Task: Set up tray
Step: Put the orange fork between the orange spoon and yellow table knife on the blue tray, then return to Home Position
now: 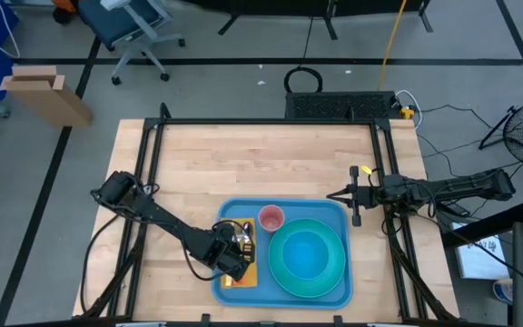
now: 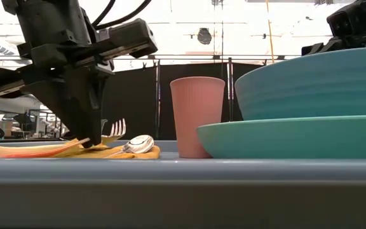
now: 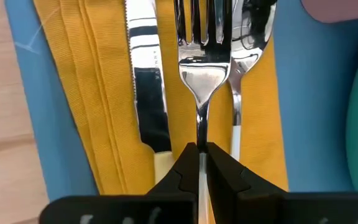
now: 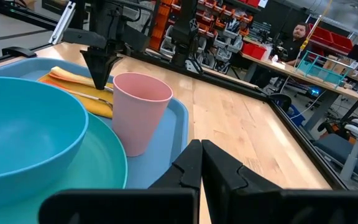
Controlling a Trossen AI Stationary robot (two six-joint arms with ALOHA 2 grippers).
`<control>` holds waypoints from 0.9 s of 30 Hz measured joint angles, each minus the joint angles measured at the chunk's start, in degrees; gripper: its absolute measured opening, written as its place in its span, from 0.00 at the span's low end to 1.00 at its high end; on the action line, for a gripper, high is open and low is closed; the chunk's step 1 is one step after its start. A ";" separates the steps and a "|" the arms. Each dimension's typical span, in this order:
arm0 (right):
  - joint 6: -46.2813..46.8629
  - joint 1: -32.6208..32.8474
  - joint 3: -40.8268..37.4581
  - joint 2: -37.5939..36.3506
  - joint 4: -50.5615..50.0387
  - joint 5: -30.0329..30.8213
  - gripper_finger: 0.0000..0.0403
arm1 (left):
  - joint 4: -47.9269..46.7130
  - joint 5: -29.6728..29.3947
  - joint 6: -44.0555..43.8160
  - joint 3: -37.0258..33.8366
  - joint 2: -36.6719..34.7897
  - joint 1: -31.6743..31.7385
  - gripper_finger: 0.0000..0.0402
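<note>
Pinched nearly shut, the left gripper holds the thin handle of a fork lying on a yellow napkin, between a knife and a spoon. Cutlery placement looks like the step in hand; next, the fingers would need to open and lift clear. Waiting off the tray's right edge, the right gripper has its fingers together, holding nothing. Lying near the table's front edge, the tray is big, flat and blue, with a low rim.
</note>
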 joint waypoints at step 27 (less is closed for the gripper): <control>0.00 0.00 0.00 -0.01 0.00 0.00 0.00 | 1.49 0.76 3.03 0.00 0.48 1.51 0.16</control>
